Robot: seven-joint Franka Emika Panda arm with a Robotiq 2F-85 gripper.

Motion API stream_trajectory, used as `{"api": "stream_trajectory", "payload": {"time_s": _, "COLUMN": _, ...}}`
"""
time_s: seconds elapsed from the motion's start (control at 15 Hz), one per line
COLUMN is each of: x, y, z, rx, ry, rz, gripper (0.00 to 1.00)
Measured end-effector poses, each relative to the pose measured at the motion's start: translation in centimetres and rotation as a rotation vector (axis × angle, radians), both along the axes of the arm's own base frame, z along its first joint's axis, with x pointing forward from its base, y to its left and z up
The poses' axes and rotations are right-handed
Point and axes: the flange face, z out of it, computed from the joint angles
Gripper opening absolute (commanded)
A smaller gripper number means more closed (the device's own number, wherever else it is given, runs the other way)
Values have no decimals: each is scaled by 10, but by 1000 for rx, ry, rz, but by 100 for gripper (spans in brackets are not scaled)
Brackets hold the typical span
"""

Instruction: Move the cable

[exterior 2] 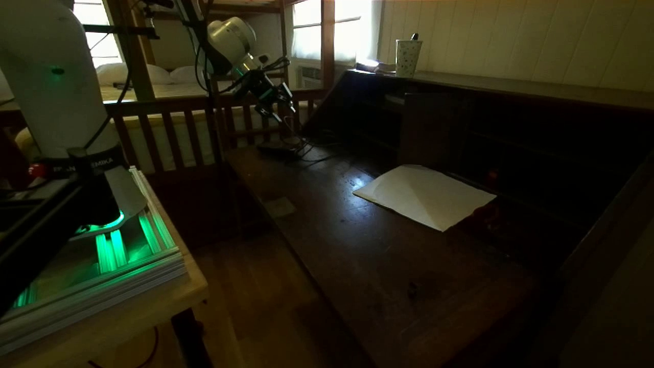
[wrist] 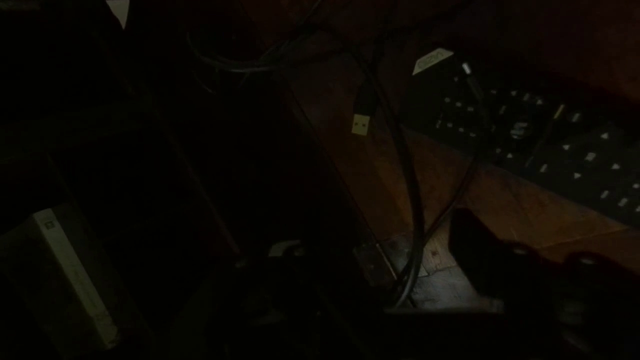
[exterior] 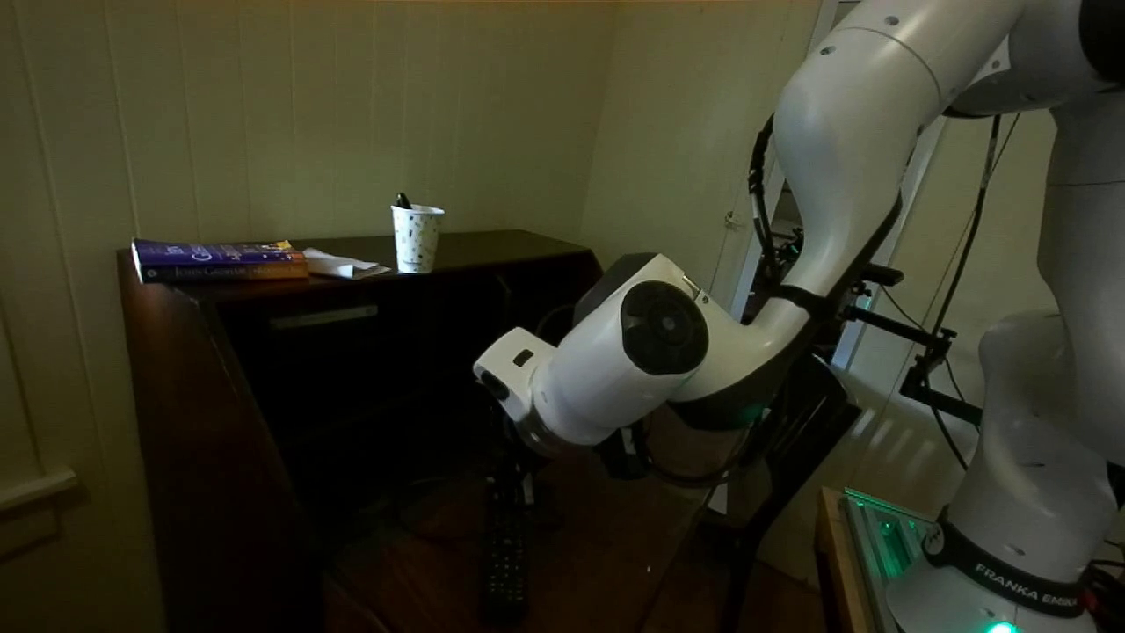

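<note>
Presumably the end effector [exterior 2: 286, 115] hangs tipped down over one end of the tabletop [exterior 2: 368, 266], as seen in an exterior view, because the cable [wrist: 411, 175] lies there: part of it seems to arch up toward the fingers [wrist: 475, 255], perhaps by its own springiness, and that would give something to pinch without scraping the surface beneath. Those fingers stand parted, clamped on nothing that I can make out, which suits a grasp not yet made. In the wrist view a strand runs between them; whether it touches either is lost in the dark.

A USB plug [wrist: 360, 124] lies just beside the remote [wrist: 520, 131], and a slimmer plug [wrist: 475, 86] crosses over the remote's face in the wrist view. If these are the cable's two ends, it should follow a pull freely, though the slim one could drag on the remote.

Higher up, on the hutch [exterior: 510, 246], the cup [exterior: 416, 242] stands with what looks like a pen [exterior: 402, 201] leaning in it, a handy way to stop it rolling, and the books [exterior: 220, 262] lie stacked flat nearby, probably to leave room below. The paper [exterior 2: 426, 197] lies well apart from the cable, so it should need no care.
</note>
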Motion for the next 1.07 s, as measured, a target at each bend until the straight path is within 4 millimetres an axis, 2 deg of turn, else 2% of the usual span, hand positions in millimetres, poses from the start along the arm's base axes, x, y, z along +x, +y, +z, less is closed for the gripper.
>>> {"api": "stream_trajectory", "payload": {"time_s": 0.27, "x": 4, "y": 6, "z": -5, "rx": 3, "ry": 10, "rz": 23, "gripper": 8}}
{"api": "stream_trajectory", "payload": {"time_s": 0.4, "x": 5, "y": 9, "z": -10, "rx": 2, "ry": 20, "rz": 32, "gripper": 0}}
{"api": "stream_trajectory", "payload": {"time_s": 0.87, "x": 9, "y": 8, "z": -18, "rx": -3, "ry": 34, "rz": 37, "gripper": 1}}
{"api": "stream_trajectory", "payload": {"time_s": 1.07, "x": 17, "y": 9, "z": 1, "rx": 18, "ry": -2, "rz": 12, "gripper": 1}}
